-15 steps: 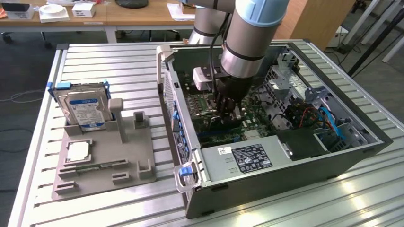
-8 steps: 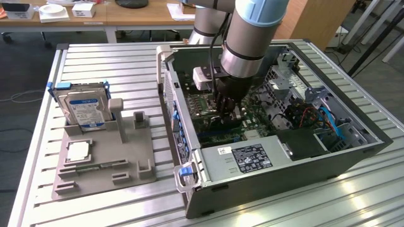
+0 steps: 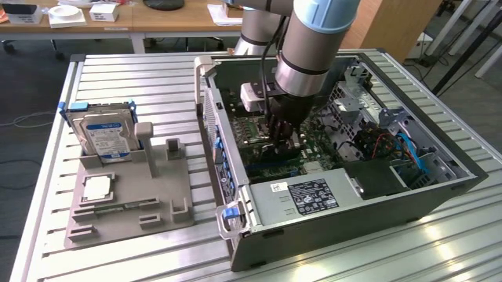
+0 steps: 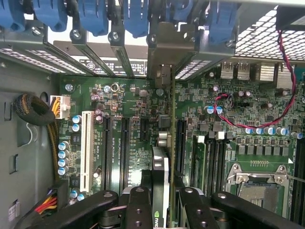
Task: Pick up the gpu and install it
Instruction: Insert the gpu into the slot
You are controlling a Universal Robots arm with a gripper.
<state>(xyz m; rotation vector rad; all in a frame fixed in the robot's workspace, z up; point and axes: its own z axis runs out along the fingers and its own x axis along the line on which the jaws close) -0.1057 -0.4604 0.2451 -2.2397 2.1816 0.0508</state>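
Note:
My gripper (image 3: 283,134) reaches down into the open computer case (image 3: 353,217), over the green motherboard (image 3: 314,144). In the wrist view the gpu (image 4: 161,164) appears edge-on as a thin dark card standing upright on the motherboard (image 4: 124,100), between the black expansion slots. Its pale metal end bracket (image 4: 162,52) sits against the case's rear slot openings. The gripper (image 4: 162,202) is shut on the card's near edge, with one black finger (image 4: 138,205) on each side of it. In the exterior view the card is mostly hidden beneath the gripper.
A grey fixture (image 3: 133,200) on the exterior view's left holds a silver hard drive (image 3: 106,132), a processor chip (image 3: 96,188) and a green memory stick (image 3: 117,207). The power supply (image 3: 310,197), cables (image 3: 392,147), blue slot latches (image 4: 138,16) and a red-black wire (image 4: 286,95) crowd the case.

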